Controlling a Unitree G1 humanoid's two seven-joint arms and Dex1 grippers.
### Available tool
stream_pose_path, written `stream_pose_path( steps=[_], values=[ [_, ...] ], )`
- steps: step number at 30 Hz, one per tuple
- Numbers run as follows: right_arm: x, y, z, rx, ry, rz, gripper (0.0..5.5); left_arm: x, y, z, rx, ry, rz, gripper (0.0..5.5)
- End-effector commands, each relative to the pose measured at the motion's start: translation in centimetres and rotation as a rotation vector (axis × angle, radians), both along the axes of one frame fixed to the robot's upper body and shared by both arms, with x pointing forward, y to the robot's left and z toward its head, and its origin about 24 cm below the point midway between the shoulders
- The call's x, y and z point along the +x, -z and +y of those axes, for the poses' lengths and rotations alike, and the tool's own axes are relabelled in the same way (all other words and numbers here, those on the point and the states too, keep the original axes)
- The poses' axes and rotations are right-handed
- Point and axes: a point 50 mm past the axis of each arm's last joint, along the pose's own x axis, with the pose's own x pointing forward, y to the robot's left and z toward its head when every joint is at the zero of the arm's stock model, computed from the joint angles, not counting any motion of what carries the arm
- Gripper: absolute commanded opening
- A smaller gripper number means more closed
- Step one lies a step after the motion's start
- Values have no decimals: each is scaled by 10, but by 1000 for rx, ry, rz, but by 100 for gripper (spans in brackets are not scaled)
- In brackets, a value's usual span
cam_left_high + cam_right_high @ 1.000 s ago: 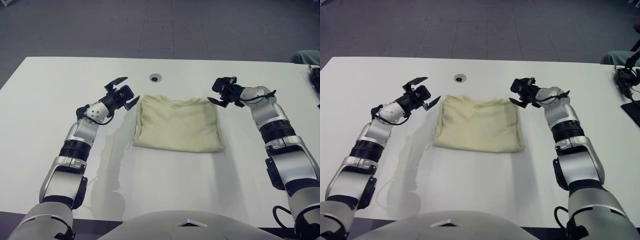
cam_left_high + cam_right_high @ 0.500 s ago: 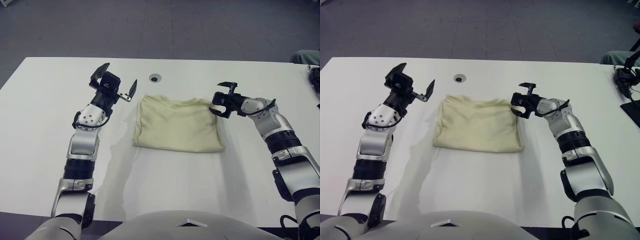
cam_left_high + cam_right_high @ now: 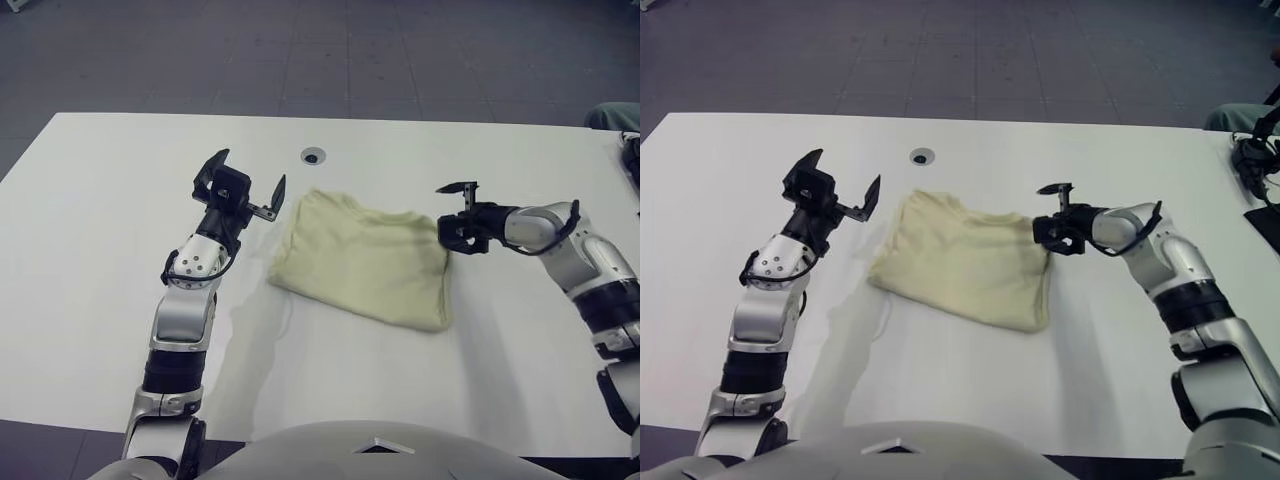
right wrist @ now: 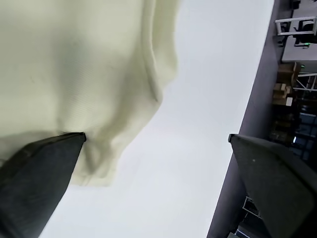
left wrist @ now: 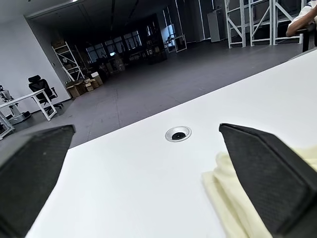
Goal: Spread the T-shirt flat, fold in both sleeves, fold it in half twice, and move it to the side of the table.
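The pale yellow T-shirt lies folded into a rectangle mid-table, skewed so that its right far corner points toward my right gripper. That gripper is open at this corner. In the right wrist view one of its fingers rests against the T-shirt's edge, and the other stands well off over bare table. My left gripper is open and held above the table just left of the shirt's far left corner, touching nothing. The left wrist view shows the gripper with that corner of the shirt beside one finger.
A round cable grommet sits in the white table beyond the shirt. Black gear lies at the table's far right edge. Bare table lies to the left, to the right and in front of the shirt.
The shirt has turned clockwise, and its right far corner has shifted right and nearer along with my right gripper. My left gripper lifted away from the shirt's left edge and turned upward.
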Motion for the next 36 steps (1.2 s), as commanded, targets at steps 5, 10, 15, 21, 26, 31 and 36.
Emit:
stream_pose_path(
  steps=[5, 10, 15, 21, 26, 31, 36],
  values=[
    [-81, 9, 7, -98, -143, 341, 537, -4, 1, 6, 48, -15, 10, 540],
    [-113, -2, 41, 36, -228, 416, 537, -11, 12, 4, 166, 32, 61, 540],
    [-127, -8, 71, 211, -263, 459, 537, -19, 27, 1, 279, 158, 155, 540],
    [-122, -24, 84, 315, -253, 422, 537, -31, 47, 7, 376, 245, 292, 540],
    [-120, -33, 90, 368, -245, 401, 537, -37, 57, 7, 448, 286, 350, 540],
    [-103, -43, 90, 458, -188, 360, 537, -42, 68, 9, 513, 309, 397, 540],
    [-67, -37, 90, 587, -57, 216, 537, -37, 83, 5, 650, 336, 401, 540]
  ],
)
